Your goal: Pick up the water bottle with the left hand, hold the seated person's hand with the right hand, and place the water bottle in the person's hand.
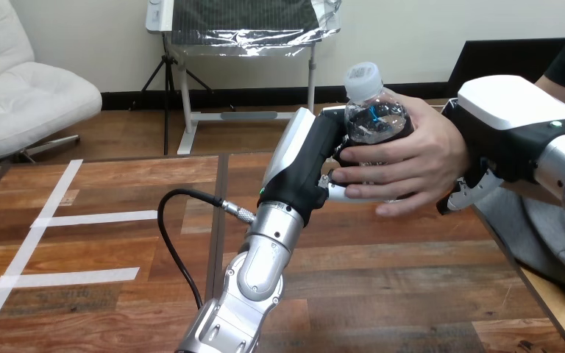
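Clear plastic water bottle with a white screw cap [374, 121], head view: upright in the air above the far right part of the brown wooden table [382, 294], resting on no surface. Left hand [310, 165], black with a white back shell, grips it from the view's left. One of its fingers [349, 193] shows wrapped round the lower body; the others are hidden behind the person's hand [412, 158]. The person's hand closes on the bottle from the right, fingers across its front. Both hands are on the bottle at once. Right hand [511, 125] sits over the person's wrist [452, 151], its fingers [465, 195] curled down and under it, holding nothing.

Step in hand, judged: the handover itself. To do it well, the left hand should loosen only once the person's grip bears the weight. It should ease its fingers apart slowly, then draw away leftward, clear of the person's fingers and without tipping the bottle. Meanwhile the right hand should stay still by the wrist, with no squeeze. Risk: if the left hand lets go early, the bottle drops to the table.
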